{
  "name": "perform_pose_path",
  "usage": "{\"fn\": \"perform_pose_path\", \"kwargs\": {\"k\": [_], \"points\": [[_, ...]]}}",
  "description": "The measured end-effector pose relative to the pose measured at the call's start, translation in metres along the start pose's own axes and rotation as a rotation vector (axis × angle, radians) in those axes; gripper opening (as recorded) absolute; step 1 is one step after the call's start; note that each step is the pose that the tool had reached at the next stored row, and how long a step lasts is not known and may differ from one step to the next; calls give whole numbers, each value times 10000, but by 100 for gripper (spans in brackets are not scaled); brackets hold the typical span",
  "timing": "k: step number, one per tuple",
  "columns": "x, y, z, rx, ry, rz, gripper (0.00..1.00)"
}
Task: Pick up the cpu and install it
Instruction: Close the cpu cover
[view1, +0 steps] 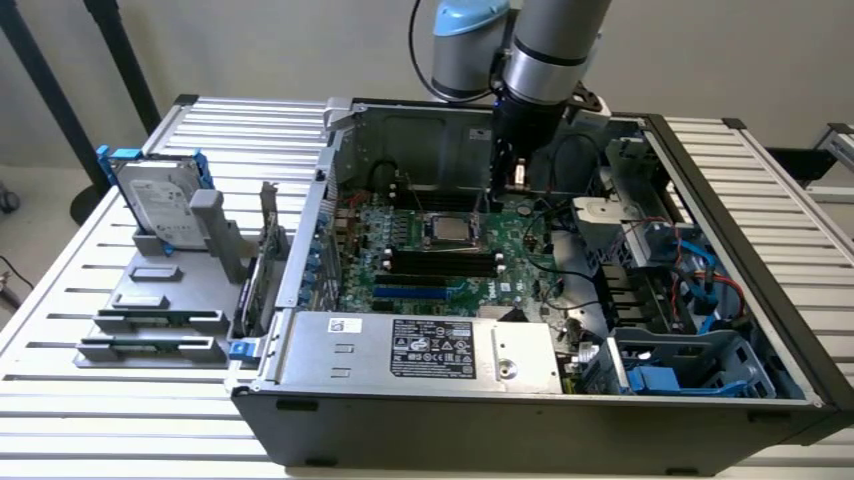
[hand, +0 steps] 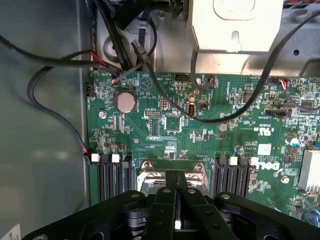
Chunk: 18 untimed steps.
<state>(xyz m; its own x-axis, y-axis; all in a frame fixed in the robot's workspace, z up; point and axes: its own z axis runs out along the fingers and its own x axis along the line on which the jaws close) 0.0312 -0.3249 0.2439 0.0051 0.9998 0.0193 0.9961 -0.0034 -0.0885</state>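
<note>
Slatted metal table (view1: 80, 400) bears an open computer case (view1: 534, 420). Inside, the cpu (view1: 449, 231) sits flat in the socket on the green motherboard (view1: 400, 225). The arm's gripper (view1: 510, 190) hangs just above the board beside it, jaws pressed together, gripping nothing.

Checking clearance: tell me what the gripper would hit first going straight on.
Probably the silvery socket frame on the green circuit board, right beyond the shut gripper; depth is unclear.
</note>
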Motion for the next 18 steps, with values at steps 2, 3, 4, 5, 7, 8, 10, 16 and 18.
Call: {"fn": "perform_pose_path", "kwargs": {"k": [2, 3, 4, 5, 7, 8, 10, 16, 18], "points": [[-1, -45, 4, 25, 0, -1, 11], [-1, -65, 5, 37, -1, -1, 11], [-1, -86, 7, 51, 0, -1, 11], [-2, -106, 9, 65, 0, -1, 11], [-2, -147, 12, 101, -1, 0, 11], [-2, -166, 13, 121, -1, -1, 11], [-3, -202, 16, 168, -1, 0, 11], [-3, -302, 25, 423, -2, 0, 11], [-4, -335, 28, 570, -3, 2, 11]]}}
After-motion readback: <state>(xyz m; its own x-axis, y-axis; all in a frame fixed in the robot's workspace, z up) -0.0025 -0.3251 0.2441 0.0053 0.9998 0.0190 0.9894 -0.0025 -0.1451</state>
